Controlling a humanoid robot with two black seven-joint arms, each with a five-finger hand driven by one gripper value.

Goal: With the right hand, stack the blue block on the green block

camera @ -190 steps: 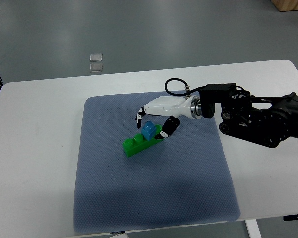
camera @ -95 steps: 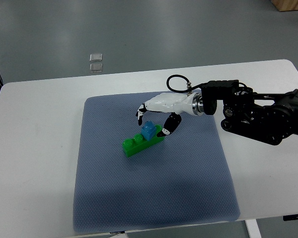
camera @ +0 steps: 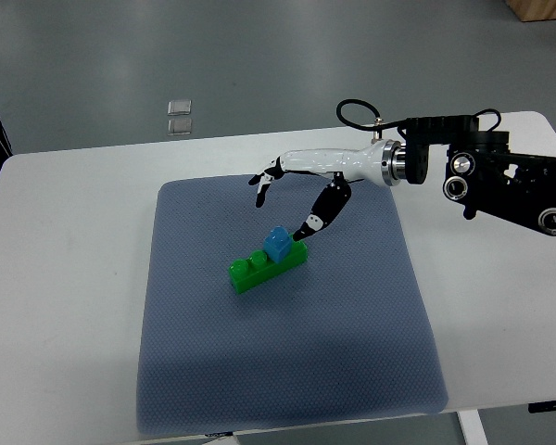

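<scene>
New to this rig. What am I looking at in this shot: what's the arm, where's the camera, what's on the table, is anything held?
One camera looks down from the near side of the white table. The machine is a humanoid robot; only its right arm shows, coming in from the picture's right edge as black joints that end in a white and black fingered right hand.

A blue-grey textured mat covers the middle of the table. On it lies a long green studded plastic block, with a small blue plastic block sitting on its right part.

The hand holds nothing: its fingers are spread, up and to the right of the blue block, one dark fingertip close beside it. The left arm is out of view. Two small clear squares lie on the grey floor beyond.
</scene>
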